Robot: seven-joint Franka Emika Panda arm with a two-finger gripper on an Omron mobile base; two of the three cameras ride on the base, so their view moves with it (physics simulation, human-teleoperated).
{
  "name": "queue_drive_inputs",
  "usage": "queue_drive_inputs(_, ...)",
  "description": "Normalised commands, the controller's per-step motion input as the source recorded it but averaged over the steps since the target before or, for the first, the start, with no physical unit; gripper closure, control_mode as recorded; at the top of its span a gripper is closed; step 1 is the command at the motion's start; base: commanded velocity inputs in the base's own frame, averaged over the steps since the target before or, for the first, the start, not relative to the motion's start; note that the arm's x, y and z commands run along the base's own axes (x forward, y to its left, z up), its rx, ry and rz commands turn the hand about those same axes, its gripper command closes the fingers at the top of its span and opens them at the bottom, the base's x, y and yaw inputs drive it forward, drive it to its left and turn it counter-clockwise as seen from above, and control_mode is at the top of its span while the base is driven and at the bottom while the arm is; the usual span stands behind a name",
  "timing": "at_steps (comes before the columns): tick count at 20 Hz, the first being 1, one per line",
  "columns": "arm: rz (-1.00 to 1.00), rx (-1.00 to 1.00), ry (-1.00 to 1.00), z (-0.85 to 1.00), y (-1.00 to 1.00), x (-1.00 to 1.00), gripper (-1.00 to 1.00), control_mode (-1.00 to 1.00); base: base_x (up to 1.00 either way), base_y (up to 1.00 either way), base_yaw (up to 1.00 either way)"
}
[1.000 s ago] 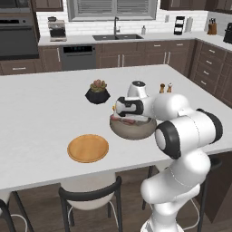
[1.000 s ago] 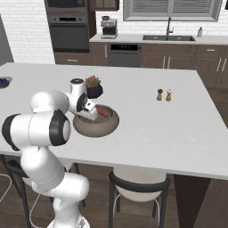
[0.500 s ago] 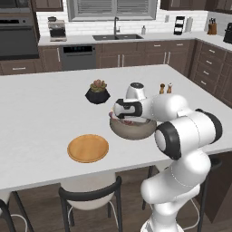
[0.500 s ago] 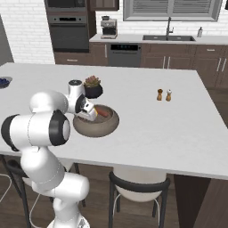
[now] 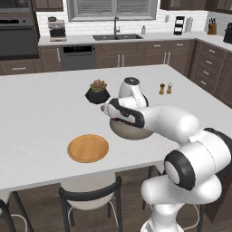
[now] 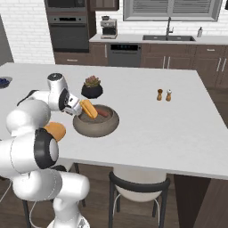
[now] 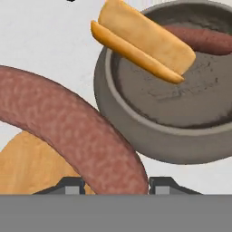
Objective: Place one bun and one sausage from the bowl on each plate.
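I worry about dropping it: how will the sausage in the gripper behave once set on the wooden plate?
The sausage is long, round and curved, so it may roll a little, though the curve probably stops it soon. The wooden plate looks flat and rimless, so nothing would catch it at the edge.

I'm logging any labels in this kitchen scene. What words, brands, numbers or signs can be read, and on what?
None can be read. The bowl, bun, sausage, wooden plate, plant pot and the two shakers bear no readable text. The oven and coffee machine are too small to tell.
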Motion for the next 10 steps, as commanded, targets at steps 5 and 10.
queue_drive_inputs(5, 0.05, -0.02, 0.02, 0.03, 1.00, -1.00, 1.00, -1.00, 0.00, 0.00, 0.00)
queue_drive_inputs(10, 0.00, -0.09, 0.16, -0.50, 0.82, 0.00, 1.00, -1.00, 0.00, 0.00, 0.00)
